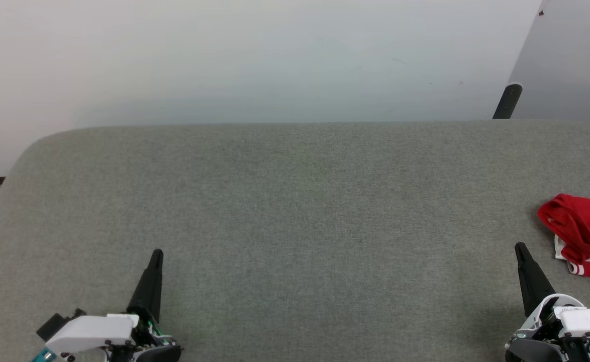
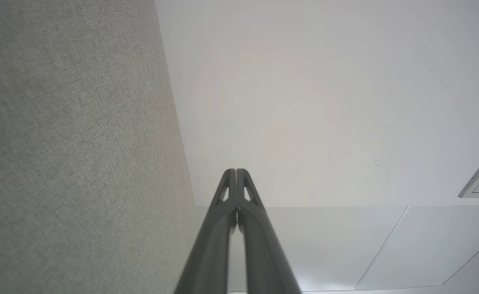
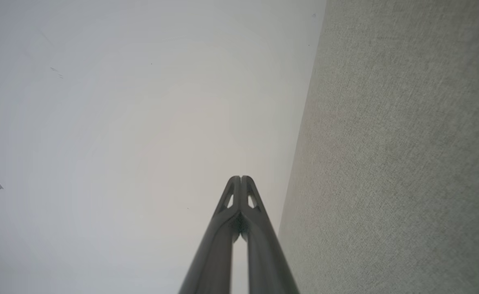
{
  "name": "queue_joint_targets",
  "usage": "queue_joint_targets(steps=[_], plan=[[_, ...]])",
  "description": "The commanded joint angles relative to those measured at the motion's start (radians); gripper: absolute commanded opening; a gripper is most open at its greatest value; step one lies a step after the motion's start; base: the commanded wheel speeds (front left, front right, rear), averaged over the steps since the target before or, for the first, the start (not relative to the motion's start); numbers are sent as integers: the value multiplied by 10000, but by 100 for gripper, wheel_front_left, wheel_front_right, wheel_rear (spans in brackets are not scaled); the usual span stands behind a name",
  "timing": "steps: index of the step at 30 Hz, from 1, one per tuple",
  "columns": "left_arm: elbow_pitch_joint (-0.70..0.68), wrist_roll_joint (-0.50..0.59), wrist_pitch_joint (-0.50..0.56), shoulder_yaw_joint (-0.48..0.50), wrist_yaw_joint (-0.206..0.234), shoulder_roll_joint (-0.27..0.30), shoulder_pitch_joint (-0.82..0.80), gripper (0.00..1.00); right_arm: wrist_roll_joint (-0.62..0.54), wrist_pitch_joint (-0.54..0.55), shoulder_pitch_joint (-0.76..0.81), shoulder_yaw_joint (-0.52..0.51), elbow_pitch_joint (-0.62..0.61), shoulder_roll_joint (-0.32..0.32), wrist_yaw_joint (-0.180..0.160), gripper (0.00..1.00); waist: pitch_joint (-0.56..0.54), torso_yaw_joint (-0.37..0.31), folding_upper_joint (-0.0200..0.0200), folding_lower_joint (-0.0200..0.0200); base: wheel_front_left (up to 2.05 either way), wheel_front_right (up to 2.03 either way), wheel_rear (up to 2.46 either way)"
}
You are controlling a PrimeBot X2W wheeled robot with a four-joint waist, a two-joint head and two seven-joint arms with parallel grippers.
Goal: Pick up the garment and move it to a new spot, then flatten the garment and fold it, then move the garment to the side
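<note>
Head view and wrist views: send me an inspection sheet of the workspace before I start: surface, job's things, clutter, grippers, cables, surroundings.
Surface: grey woven-fabric table top, flat, with a rounded far-left corner.
Job's things: red jersey garment with white-and-red striped trim, crumpled on the table top at the right edge of the head view and partly cut off by the frame.
Clutter: nothing seen.
Grippers: left gripper shut, holding nothing; right gripper shut, holding nothing, close to the garment but apart from it.
Cables: nothing seen.
Surroundings: pale plain wall behind the table; black rounded post beyond the far right edge.
</note>
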Motion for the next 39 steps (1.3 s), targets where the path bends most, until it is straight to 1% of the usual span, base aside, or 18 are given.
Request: queue_joint_targets(steps=[1, 39], plan=[[8, -30, 21, 16, -48, 0, -106, 0, 39, 9, -24, 2, -2, 24, 4, 0, 0, 0, 0, 0, 0, 0, 0], [6, -34, 17, 15, -48, 2, -105, 0, 41, 9, -24, 4, -2, 24, 4, 0, 0, 0, 0, 0, 0, 0, 0]])
